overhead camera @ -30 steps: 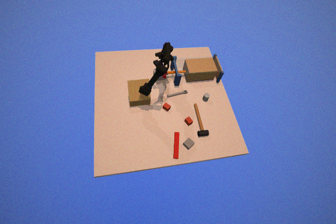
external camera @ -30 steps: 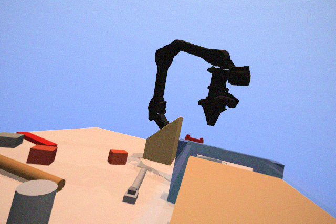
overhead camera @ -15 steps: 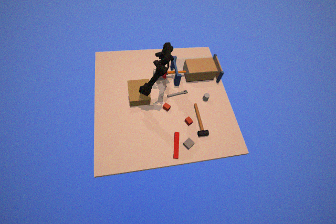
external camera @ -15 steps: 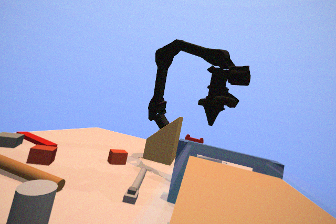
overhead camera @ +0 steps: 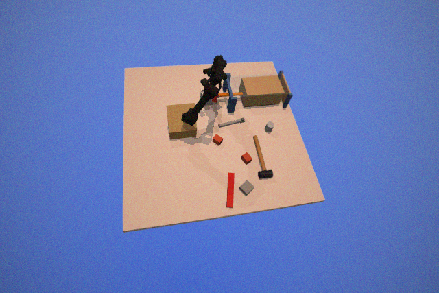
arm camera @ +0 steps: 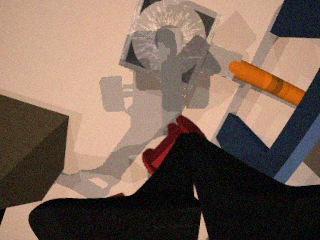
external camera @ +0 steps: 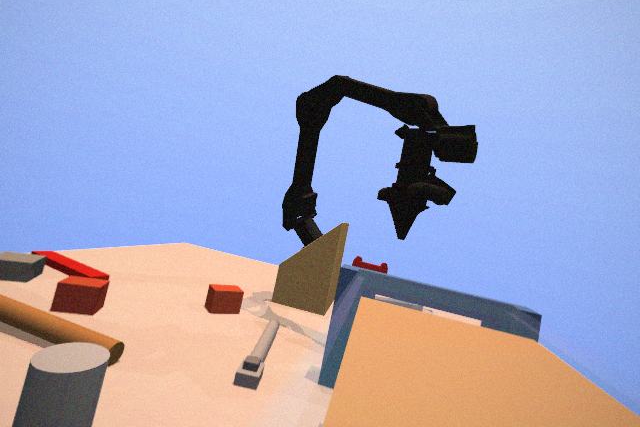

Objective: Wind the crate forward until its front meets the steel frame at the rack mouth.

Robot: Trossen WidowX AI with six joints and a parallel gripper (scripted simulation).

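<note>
Above the far half of the counter, well in from its far edge, you have the gripper pointing down. Its two fingers are pressed together at the tips, and it is pinching nothing. In the exterior view you can see air between these tips and the red part, so they do not touch it. In the wrist view the tips cover some of this red part.

Toward the far right corner of the counter, you find the crate, and it sits flat. Between its front and the blue steel frame, the top view shows you a gap. The orange strap goes from the crate through this frame, toward the winch. In the top view the arm hides most of the winch, so look at it in the wrist view.

Nearer to you, the grey wrench-like tool lies near the middle of the counter. The hammer lies toward the near right corner, and the red bar is close to the near edge, just beside a grey block.
</note>
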